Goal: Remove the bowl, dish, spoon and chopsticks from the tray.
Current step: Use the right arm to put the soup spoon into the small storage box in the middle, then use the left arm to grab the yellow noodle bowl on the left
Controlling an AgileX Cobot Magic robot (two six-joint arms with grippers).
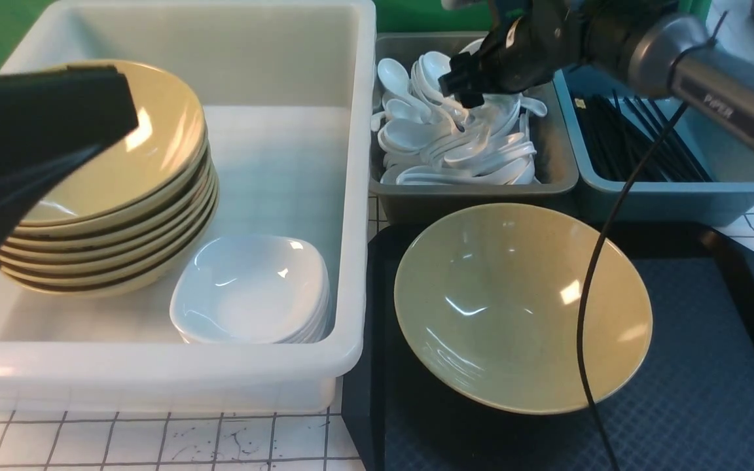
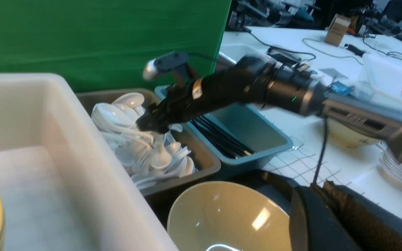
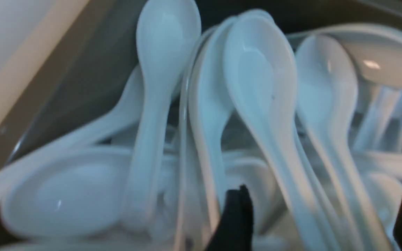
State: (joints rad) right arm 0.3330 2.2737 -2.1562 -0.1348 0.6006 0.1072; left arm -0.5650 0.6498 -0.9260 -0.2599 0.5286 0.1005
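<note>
Right gripper (image 1: 461,85) hung released and empty above the spoons (image 1: 455,140) in their bin (image 1: 475,199).
Spoon step looked done; the bowl (image 1: 522,307) sat on the tray (image 1: 711,392), needing a rim grasp next.

Bowl (image 1: 522,307): olive-yellow, wide, shallow, glossy. Sits open side up and empty on the left half of the tray, near its far edge.
Tray (image 1: 711,379): black rim, dark textured floor, flat on the gridded surface (image 1: 154,445).
Dishes (image 1: 251,289): white, squarish with rounded corners, nested in a low stack in the white tub (image 1: 285,59), at its near-right corner (a taller olive stack (image 1: 108,196) stands just beside).
Spoons (image 1: 459,147): white soup spoons, loosely heaped in the grey bin (image 1: 550,176) behind the tray.
Chopsticks (image 1: 632,140): black, lying lengthwise together in the blue bin (image 1: 652,196).
</note>
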